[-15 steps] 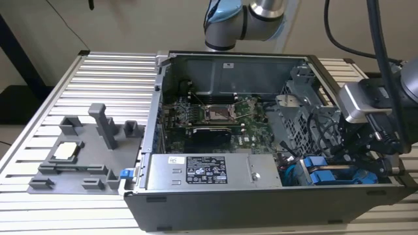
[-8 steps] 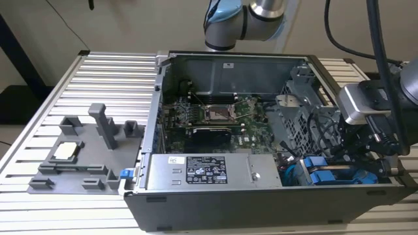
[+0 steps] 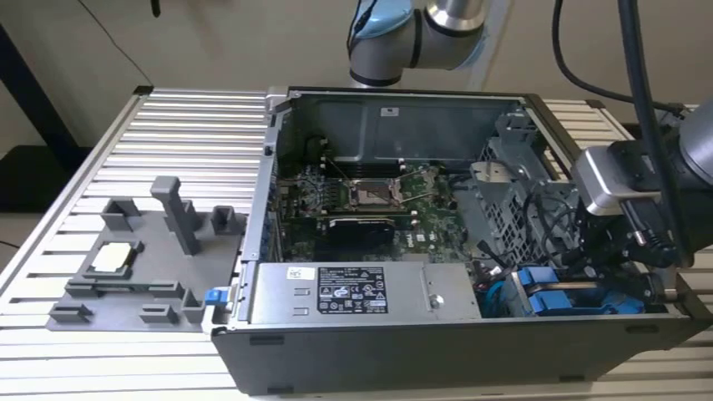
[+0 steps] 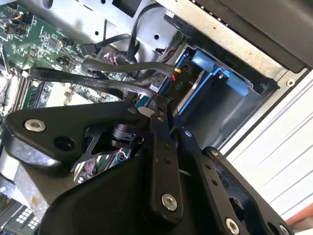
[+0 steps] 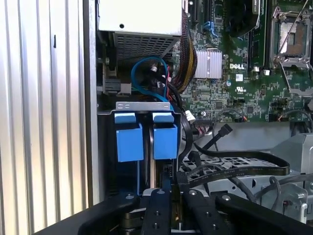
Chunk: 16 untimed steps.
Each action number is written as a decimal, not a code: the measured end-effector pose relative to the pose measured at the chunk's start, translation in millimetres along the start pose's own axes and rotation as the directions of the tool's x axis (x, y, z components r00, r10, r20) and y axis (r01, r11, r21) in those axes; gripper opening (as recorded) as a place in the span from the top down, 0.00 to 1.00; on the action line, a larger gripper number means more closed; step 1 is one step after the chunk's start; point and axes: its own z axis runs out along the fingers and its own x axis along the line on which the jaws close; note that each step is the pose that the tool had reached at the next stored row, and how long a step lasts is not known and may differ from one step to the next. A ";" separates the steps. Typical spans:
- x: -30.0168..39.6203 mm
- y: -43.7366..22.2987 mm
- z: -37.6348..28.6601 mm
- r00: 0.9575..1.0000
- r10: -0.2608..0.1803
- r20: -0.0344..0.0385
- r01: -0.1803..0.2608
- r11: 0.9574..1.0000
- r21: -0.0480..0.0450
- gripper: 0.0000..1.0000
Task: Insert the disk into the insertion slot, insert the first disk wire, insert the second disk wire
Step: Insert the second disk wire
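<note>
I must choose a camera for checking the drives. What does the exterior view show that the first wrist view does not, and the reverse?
The exterior view adds the grey fixture tray beside the case and the arm's joint behind it. The first wrist view adds a closer look at the two blue drive carriers. Both share those carriers and the processor socket.

From my remote seat I see a ribbed aluminium table (image 3: 189,125) against a plain beige wall (image 3: 223,42). Dark furniture (image 3: 28,159) stands at the exterior view's left, lit evenly.
</note>
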 end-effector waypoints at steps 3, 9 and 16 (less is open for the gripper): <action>0.0 0.0 0.0 1.000 0.000 0.000 0.000 1.000 0.000 0.76; -2.0 -0.1 -10.3 1.000 0.001 0.000 -0.001 1.000 -0.003 0.76; -6.5 -0.4 -32.6 1.000 0.000 -0.004 0.000 1.000 -0.003 0.76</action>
